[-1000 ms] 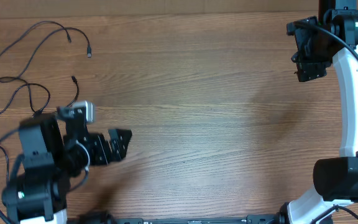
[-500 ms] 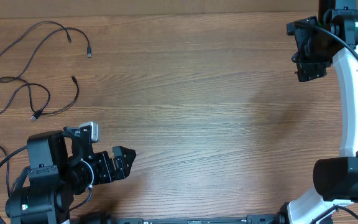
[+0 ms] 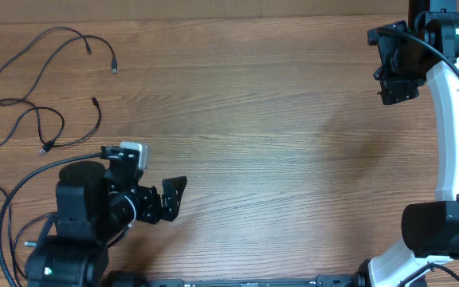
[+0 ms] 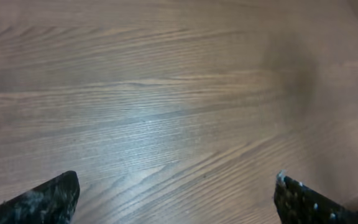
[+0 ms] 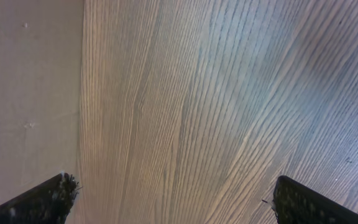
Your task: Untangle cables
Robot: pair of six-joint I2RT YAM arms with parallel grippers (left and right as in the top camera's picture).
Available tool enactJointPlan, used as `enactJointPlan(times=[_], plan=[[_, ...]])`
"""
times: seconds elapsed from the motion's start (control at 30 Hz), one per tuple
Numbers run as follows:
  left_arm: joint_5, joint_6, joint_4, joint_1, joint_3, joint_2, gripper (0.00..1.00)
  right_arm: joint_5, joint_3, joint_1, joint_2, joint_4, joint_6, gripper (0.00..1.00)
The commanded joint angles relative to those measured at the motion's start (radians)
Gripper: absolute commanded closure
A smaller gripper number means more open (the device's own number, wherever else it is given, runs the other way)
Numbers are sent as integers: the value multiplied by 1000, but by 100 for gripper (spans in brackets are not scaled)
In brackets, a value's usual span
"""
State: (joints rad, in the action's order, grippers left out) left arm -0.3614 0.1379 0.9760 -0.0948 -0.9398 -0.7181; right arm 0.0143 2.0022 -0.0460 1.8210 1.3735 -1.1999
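Note:
The cables lie at the table's far left in the overhead view. They are thin black cords in loose loops that cross one another, with small plug ends pointing various ways. My left gripper hangs open near the front left, well to the right of the cables and apart from them. In the left wrist view its fingertips frame only bare wood, and the left gripper holds nothing. My right gripper is at the far right, open over bare wood. No cable shows in either wrist view.
Thicker black arm wires curl beside the left arm's base at the front left. The right arm's white link runs along the right side. The table's far edge meets a pale wall, which shows in the right wrist view.
My left arm has drawn back toward the front and swung right, away from the cables, uncovering a plug end near them. The right arm has not moved.

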Motion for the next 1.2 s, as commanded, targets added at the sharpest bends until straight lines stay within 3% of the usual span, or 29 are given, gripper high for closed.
enactJointPlan(times=[0.0,0.17,0.27,0.4,0.7,0.93,1.17], plan=[[29,-91,-163,-16,158,99,1,-14,2,-1,-29,-2,3,0],[29,-90,-413,-16,378,211,1,-14,2,-1,-29,-2,3,0],[32,-111,-642,-10,540,317,0,-14,2,-1,-29,-2,3,0],[56,-138,-769,14,642,405,1,-14,2,-1,-29,-2,3,0],[181,-138,-859,36,761,549,0,-14,2,-1,-29,-2,3,0],[209,-138,-1043,71,889,661,1,-14,2,-1,-29,-2,3,0],[243,-115,-1054,115,935,715,0,-14,2,-1,-29,-2,3,0]])
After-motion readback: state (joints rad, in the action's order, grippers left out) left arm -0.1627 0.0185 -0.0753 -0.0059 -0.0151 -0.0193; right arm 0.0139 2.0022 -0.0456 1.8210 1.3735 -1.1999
